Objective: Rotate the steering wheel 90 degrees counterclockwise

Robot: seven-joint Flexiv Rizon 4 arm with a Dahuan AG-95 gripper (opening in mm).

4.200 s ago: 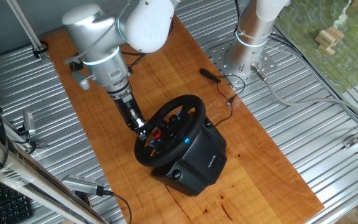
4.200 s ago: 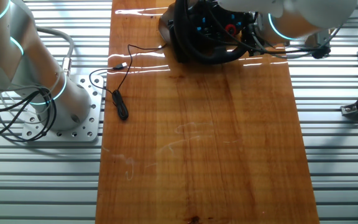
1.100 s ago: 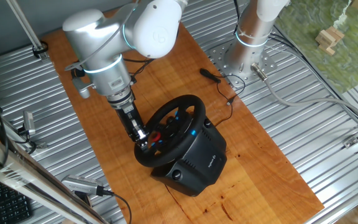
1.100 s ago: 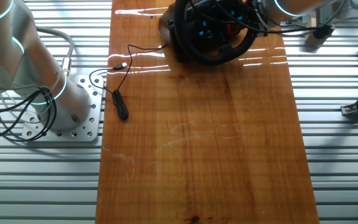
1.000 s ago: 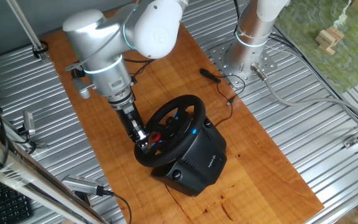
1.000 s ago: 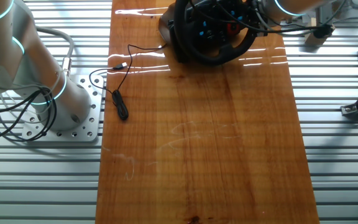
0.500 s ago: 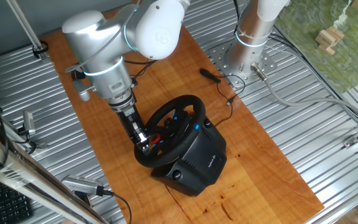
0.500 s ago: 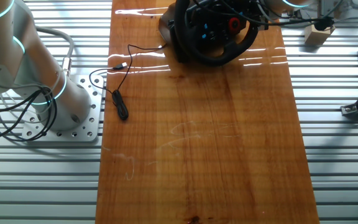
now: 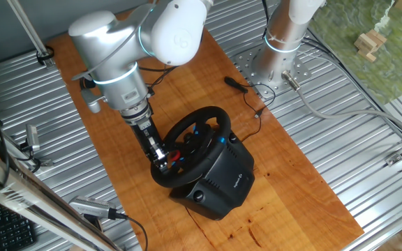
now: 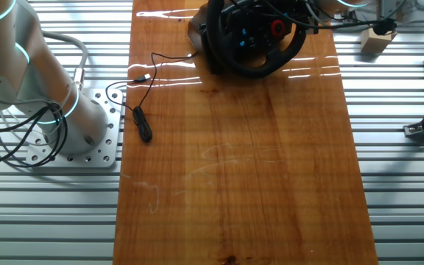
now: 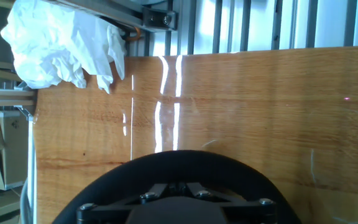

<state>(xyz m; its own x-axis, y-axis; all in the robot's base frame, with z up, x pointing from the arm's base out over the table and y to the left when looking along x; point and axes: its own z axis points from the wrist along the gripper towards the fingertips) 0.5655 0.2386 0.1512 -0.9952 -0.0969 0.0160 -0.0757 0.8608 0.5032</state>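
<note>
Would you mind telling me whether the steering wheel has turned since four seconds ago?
Yes. On the steering wheel, the red button has shifted right, against its unmoved base.

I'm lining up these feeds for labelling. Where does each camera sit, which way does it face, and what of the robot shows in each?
One fixed view: high above the board's long side, looking down at the steering wheel; shows the arm with its gripper at the rim.
The other fixed view: overhead from the opposite end, facing the wheel at the top edge; shows the robot base.
Hand view: on the hand, looking over the rim along the wooden board; no jaws visible.
All three share the wheel and board.
</note>
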